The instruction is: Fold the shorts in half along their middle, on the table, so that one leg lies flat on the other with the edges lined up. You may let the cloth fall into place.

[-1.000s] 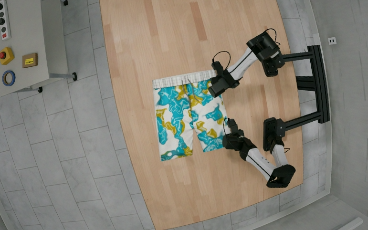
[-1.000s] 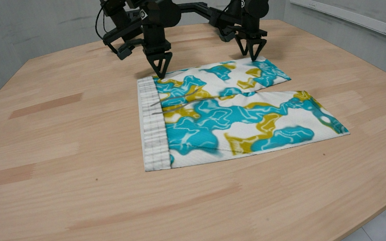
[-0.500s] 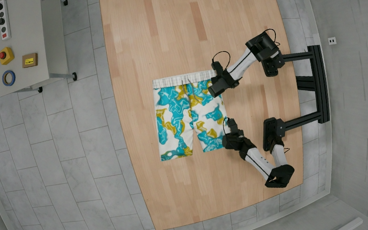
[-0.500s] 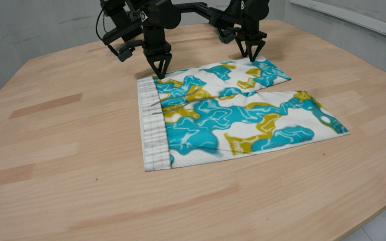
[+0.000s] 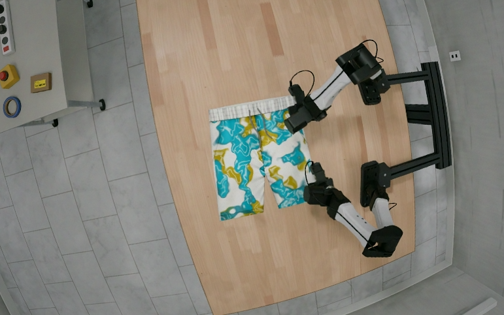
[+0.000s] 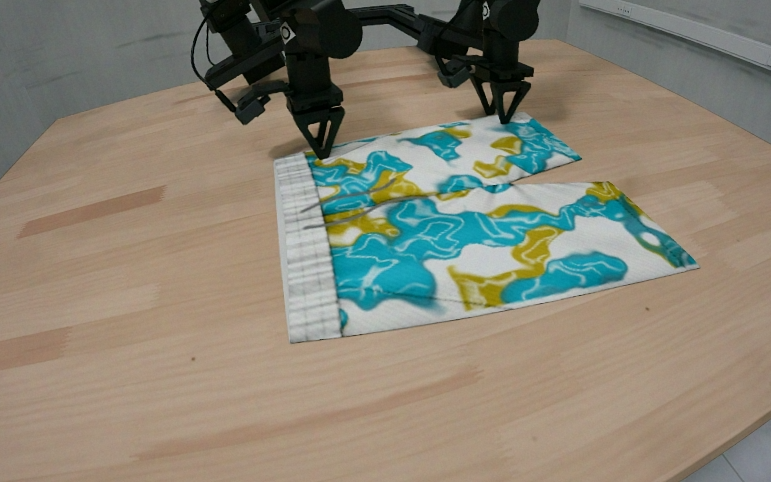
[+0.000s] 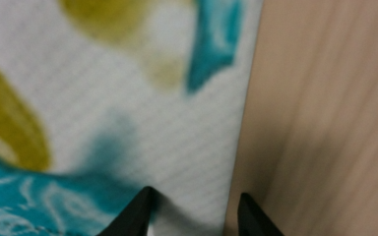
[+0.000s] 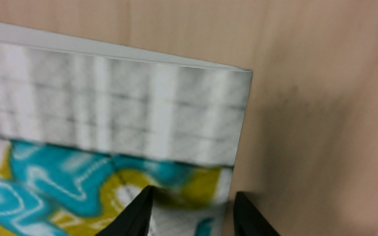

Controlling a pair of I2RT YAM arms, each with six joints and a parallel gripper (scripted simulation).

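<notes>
The shorts (image 5: 242, 156) (image 6: 466, 239) (image 7: 176, 123) (image 8: 78, 177) lie flat and unfolded, front up, with the side edge of one leg (image 5: 289, 183) (image 6: 496, 149) running beneath both grippers and the other leg (image 5: 238, 195) (image 6: 544, 251) spread on the side away from them. Just below the waistband (image 5: 246, 110) (image 6: 310, 269) (image 8: 127, 108), the right gripper (image 5: 295, 121) (image 6: 321, 154) (image 8: 193, 198) points down at that side edge, its fingers parted, one over the cloth and one past it over the wood. The left gripper (image 5: 311, 194) (image 6: 497, 118) (image 7: 195, 199) is placed the same way near the hem of the same leg, also partly open, one finger on each side of the edge; neither has the fabric pinched. Whether the fingertips touch the cloth or the wood, I cannot tell. Inward from the right gripper, the grey drawstring (image 5: 259, 136) (image 6: 340, 223) trails from the waistband down the front. A thin pale strip of the waistband's back layer shows beyond its upper edge. Under it all is the wooden table (image 5: 304, 274) (image 6: 196, 419) (image 7: 324, 123) (image 8: 324, 39), and behind the grippers the arms reach back to a black frame (image 5: 441, 117). Well apart from both grippers, past the far leg and the table's edge, a grey workbench (image 5: 34, 38) carries a blue tape roll (image 5: 4, 108) and a small brown box (image 5: 41, 82).
</notes>
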